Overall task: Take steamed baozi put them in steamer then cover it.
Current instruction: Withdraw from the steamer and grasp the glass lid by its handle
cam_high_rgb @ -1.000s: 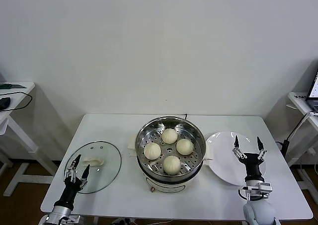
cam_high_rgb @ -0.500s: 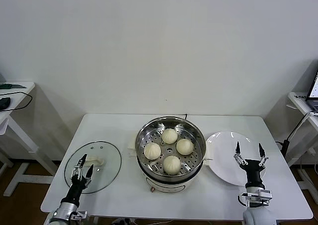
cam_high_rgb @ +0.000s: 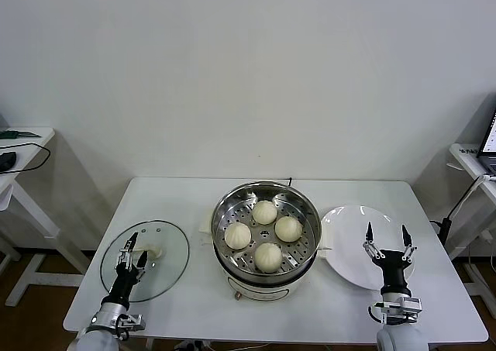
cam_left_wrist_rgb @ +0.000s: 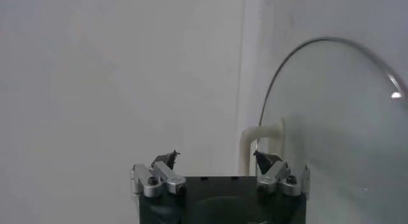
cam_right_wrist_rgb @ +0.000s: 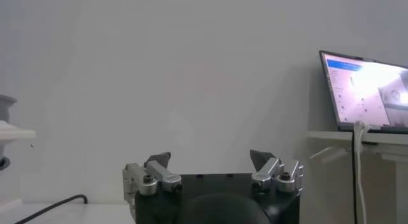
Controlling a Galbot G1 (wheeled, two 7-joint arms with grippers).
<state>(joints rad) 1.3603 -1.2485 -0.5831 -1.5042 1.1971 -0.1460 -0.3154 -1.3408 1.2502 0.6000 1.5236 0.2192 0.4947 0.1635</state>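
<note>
Four steamed baozi (cam_high_rgb: pixel 264 212) in steamer (cam_high_rgb: pixel 266 200); cover (cam_high_rgb: pixel 165 246) left of steamer, left gripper (cam_high_rgb: pixel 132 250) spread above it; right gripper (cam_high_rgb: pixel 385 238) spread over plate (cam_high_rgb: pixel 345 227).

Cream baozi (cam_high_rgb: pixel 265 211), steel steamer (cam_high_rgb: pixel 225 215), prob.

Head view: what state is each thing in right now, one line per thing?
steamer: uncovered, perforated tray inside.
steamed baozi: all four sit on the tray in the steamer.
glass lid: off the steamer, lying flat on the table to its left.
white plate: bare, right of the steamer.
left gripper: jaws open, over the lid's handle.
right gripper: jaws open, over the plate, holding nothing.
</note>
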